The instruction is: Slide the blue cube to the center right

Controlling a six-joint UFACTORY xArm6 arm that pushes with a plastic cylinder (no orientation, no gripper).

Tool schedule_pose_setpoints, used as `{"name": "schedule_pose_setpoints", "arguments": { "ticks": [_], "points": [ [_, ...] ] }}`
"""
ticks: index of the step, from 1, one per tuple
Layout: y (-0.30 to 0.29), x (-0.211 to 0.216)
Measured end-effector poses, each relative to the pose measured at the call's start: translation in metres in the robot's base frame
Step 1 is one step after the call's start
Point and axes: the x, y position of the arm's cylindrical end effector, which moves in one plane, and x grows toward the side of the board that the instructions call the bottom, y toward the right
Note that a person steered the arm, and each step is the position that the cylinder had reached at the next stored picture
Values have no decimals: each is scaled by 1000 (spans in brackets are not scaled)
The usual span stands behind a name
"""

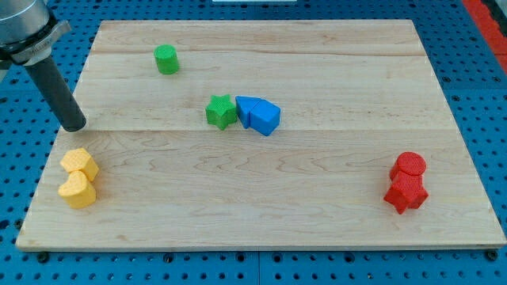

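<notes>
Single high, oblique view over board

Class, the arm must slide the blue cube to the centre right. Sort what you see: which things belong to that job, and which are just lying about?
Belongs to the job:
blue cube
my tip, far off at the view's left

Just lying about:
other blue block, touching the cube
green star
green cylinder
two yellow blocks
two red blocks

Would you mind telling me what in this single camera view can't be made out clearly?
- Two blue blocks are pressed together; which is the blue cube, and each one's exact shape, is unclear.
- Whether the green star touches the blue pair is too fine to tell.
- The arm above the rod is cut off by the view's top-left corner; my tip shows, far to the view's left of the blue blocks.
- The two red blocks overlap, hiding part of one.
</notes>
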Motion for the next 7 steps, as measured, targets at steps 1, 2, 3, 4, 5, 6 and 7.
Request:
{"name": "schedule_pose_setpoints", "arguments": {
  "ticks": [1, 2, 3, 4, 5, 6, 7],
  "points": [
    [7, 6],
    [23, 10],
    [64, 11],
    [93, 11],
    [113, 11],
    [128, 11],
    [133, 12]
  ]
}}
